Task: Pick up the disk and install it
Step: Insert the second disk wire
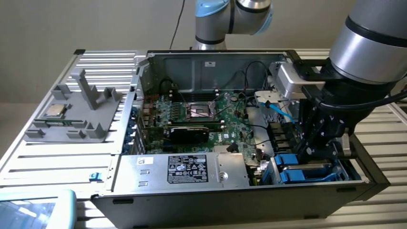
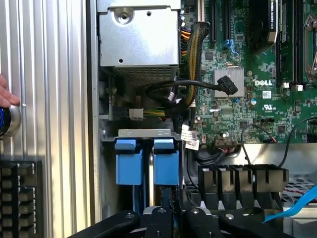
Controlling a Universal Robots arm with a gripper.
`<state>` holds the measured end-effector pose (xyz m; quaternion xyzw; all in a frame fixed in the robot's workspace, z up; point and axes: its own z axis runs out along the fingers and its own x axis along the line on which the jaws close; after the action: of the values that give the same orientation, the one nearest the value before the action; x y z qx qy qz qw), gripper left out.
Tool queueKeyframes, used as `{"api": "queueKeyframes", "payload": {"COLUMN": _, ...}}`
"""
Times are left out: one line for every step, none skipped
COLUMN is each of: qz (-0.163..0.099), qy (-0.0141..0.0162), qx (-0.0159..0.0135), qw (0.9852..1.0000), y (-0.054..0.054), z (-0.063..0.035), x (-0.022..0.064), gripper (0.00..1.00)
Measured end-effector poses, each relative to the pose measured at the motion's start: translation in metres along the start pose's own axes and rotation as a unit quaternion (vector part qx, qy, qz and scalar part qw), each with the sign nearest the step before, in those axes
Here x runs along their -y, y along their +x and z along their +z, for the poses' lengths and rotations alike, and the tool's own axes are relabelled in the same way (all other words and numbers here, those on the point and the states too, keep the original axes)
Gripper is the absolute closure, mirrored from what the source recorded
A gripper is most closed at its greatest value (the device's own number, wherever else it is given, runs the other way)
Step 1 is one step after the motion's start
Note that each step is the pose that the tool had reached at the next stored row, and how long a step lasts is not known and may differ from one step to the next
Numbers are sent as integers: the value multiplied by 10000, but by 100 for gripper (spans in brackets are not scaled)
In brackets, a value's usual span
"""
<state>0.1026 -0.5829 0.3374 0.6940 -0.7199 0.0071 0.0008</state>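
The gripper [image 2: 171,218] sits closest to the wrist camera, its black fingers [image 2: 161,223] and linkage filling the near edge of that view, directly over the drive bay. The jaws are almost closed, the tips dark among the dark parts.

Just beyond the fingers, two blue carrier tabs stand side by side in the bay under a grey metal bracket [image 2: 147,133]. The disk [image 2: 166,161], seen end-on by its blue carrier, is the one in line with the fingers; a second blue carrier [image 2: 128,162] sits just beside it. A fingertip appears to reach the near end of the disk's carrier, though contact is not clear.

In the exterior view the gripper [image 1: 321,143] hangs down into the open computer case [image 1: 241,195] at the corner nearest the exterior view's right, just above the blue carriers [image 1: 305,169].

The green motherboard [image 2: 247,74] lies beside the bay, and the silver power supply box [image 2: 138,34] beyond it. Part of a person's hand [image 2: 7,95] rests on the ribbed table [image 2: 49,74].
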Motion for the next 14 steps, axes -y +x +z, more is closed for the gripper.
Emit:
{"api": "queueKeyframes", "payload": {"qz": 0, "qy": 0, "qx": 0, "qw": 10000, "y": 0, "z": 2, "x": 0, "gripper": 85}}
{"api": "queueKeyframes", "payload": {"qz": 1, "qy": 0, "qx": 0, "qw": 10000, "y": 0, "z": 2, "x": 1, "gripper": 85}}
{"api": "queueKeyframes", "payload": {"qz": 0, "qy": 0, "qx": 0, "qw": 10000, "y": 0, "z": 3, "x": 6, "gripper": 85}}
{"api": "queueKeyframes", "payload": {"qz": 0, "qy": -2, "qx": 1, "qw": 10000, "y": 0, "z": 4, "x": 20, "gripper": 85}}
{"api": "queueKeyframes", "payload": {"qz": 2, "qy": -4, "qx": 0, "qw": 10000, "y": 2, "z": 3, "x": 34, "gripper": 85}}
{"api": "queueKeyframes", "payload": {"qz": 3, "qy": -3, "qx": 0, "qw": 10000, "y": 3, "z": 2, "x": 41, "gripper": 85}}
{"api": "queueKeyframes", "payload": {"qz": 3, "qy": -1, "qx": 0, "qw": 10000, "y": 3, "z": 3, "x": 42, "gripper": 85}}
{"api": "queueKeyframes", "payload": {"qz": 1, "qy": -1, "qx": -1, "qw": 10000, "y": 2, "z": 5, "x": 45, "gripper": 85}}
{"api": "queueKeyframes", "payload": {"qz": -1, "qy": -1, "qx": 0, "qw": 10000, "y": 2, "z": 9, "x": 46, "gripper": 85}}
{"api": "queueKeyframes", "payload": {"qz": 0, "qy": -1, "qx": 3, "qw": 10000, "y": 2, "z": 15, "x": 46, "gripper": 85}}
{"api": "queueKeyframes", "payload": {"qz": 0, "qy": -1, "qx": 2, "qw": 10000, "y": 2, "z": 20, "x": 46, "gripper": 85}}
{"api": "queueKeyframes", "payload": {"qz": -1, "qy": -1, "qx": 0, "qw": 10000, "y": 2, "z": 24, "x": 46, "gripper": 85}}
{"api": "queueKeyframes", "payload": {"qz": 0, "qy": -1, "qx": -1, "qw": 10000, "y": 2, "z": 25, "x": 46, "gripper": 85}}
{"api": "queueKeyframes", "payload": {"qz": -1, "qy": -1, "qx": -1, "qw": 10000, "y": 2, "z": 25, "x": 46, "gripper": 85}}
